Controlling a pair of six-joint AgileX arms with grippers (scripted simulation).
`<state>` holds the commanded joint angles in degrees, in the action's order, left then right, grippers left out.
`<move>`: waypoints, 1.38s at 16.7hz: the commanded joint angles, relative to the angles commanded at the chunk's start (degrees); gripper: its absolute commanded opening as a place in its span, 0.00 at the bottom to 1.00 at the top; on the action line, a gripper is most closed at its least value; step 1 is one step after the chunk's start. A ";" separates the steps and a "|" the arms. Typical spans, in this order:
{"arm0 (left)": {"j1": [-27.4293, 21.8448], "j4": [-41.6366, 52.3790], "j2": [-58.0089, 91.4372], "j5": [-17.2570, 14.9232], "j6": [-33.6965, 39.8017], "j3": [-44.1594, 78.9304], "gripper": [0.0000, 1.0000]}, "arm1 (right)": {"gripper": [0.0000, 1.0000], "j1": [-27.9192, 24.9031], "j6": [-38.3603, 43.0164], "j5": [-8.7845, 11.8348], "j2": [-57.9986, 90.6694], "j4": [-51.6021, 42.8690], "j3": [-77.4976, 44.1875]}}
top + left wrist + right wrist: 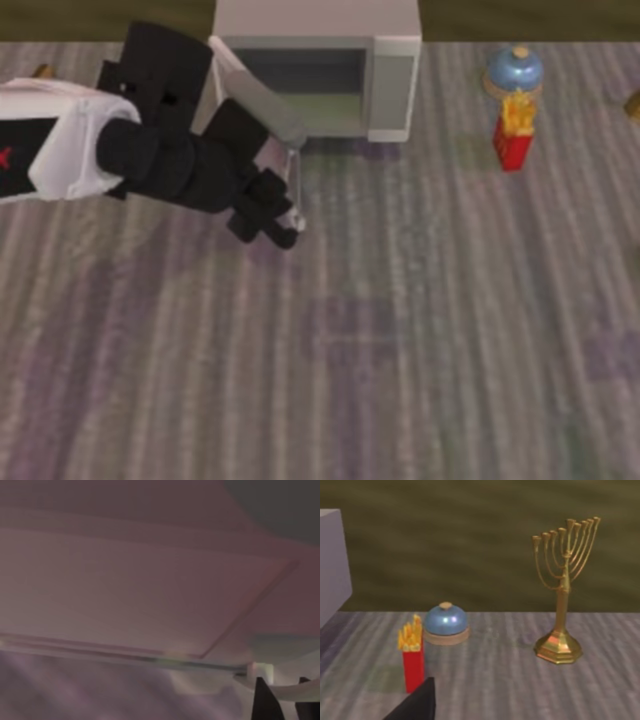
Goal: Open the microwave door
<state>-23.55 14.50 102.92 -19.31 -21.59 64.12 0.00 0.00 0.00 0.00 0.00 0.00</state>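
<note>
Left tool (283,222) at the free edge of the microwave door (258,95), door part open.
Left arm reaches in from 9 o'clock of the top view, its tool at the door's outer end where the slim handle (293,182) runs; fingers look clamped on the handle, and the left wrist view shows dark fingertips (263,700) right under the door panel (125,590). The microwave (318,68) sits at 12 o'clock on the table (400,360); its door is swung out toward 7 o'clock, cavity showing. Judged roughly half done: more swing left before fully open. Right tool (412,705) is parked off toward 3 o'clock near fries (412,657), bell (445,623), menorah (561,587); fingers unclear.
</note>
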 joint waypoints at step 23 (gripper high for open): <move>2.16 2.11 -0.35 -3.50 -5.17 -0.12 0.00 | 1.00 0.00 0.00 0.00 0.00 0.00 0.00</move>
<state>-21.39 16.61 102.57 -22.81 -26.76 64.00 0.00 0.00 0.00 0.00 0.00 0.00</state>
